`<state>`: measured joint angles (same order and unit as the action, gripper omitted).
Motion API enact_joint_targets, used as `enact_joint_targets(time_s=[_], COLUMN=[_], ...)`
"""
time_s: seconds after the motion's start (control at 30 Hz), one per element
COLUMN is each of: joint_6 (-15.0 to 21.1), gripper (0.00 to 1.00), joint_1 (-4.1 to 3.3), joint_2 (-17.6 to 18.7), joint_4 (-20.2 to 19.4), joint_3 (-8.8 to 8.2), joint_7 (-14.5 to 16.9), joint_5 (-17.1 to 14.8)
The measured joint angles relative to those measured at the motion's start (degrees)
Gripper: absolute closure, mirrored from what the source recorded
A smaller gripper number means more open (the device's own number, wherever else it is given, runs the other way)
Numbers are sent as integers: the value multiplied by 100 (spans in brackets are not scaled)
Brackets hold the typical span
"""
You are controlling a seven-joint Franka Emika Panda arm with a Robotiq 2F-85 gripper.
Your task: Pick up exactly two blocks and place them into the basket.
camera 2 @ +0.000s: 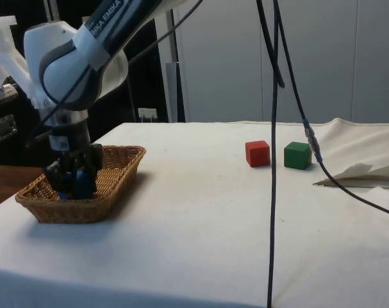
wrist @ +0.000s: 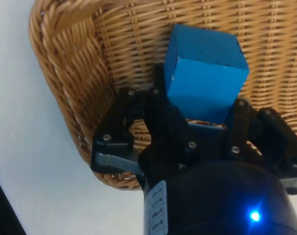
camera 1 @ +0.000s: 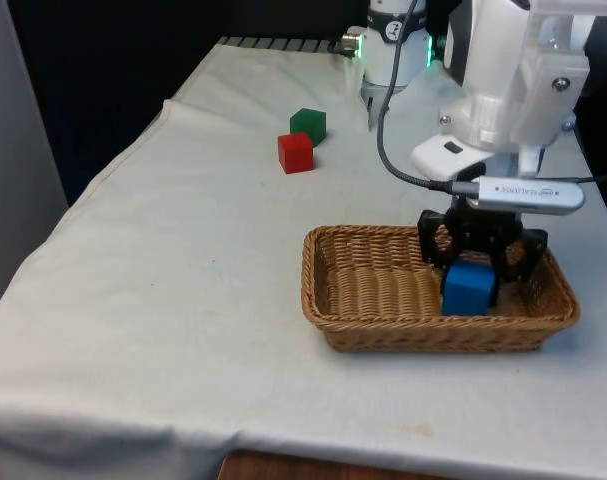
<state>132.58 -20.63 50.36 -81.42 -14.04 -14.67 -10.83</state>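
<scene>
A blue block (camera 1: 469, 290) (wrist: 204, 73) is held low inside the wicker basket (camera 1: 423, 335) (camera 2: 79, 208), near the end at the front view's right. My gripper (camera 1: 473, 272) (camera 2: 74, 179) (wrist: 199, 116) reaches down into the basket and is shut on this block, one finger against each side. In the wrist view the block looks slightly tilted above the basket's woven floor (wrist: 265, 44). A red block (camera 1: 295, 152) (camera 2: 257, 153) and a green block (camera 1: 308, 125) (camera 2: 297, 155) sit close together on the cloth, far from the basket.
The basket stands near the table's front edge, towards the front view's right. A black cable (camera 2: 274, 160) hangs down across the side view. The cloth is rumpled at the table's far corner (camera 2: 361, 170).
</scene>
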Motion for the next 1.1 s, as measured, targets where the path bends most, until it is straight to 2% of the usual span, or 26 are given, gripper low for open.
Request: enact_joint_targets(time_s=[0.03,0.07,0.1,0.2,0.23,0.27,0.67,0.87,1.1], joint_6=[0,-6,-6,-6,-6,-6,-23,-223,-229], gripper=[75,75,60,30,11,3,0,0,0], joint_1=[0,0,0,0,0,0,0,-23,-80], joint_2=[0,0,6,17,17,17,-6,-321,-842], joint_4=[0,6,11,23,29,29,34,-115,-613], joint_3=[0,0,0,0,0,0,0,0,11], joint_7=[0,0,0,0,0,0,23,46,63], joint_5=[0,0,0,0,0,0,11,178,430])
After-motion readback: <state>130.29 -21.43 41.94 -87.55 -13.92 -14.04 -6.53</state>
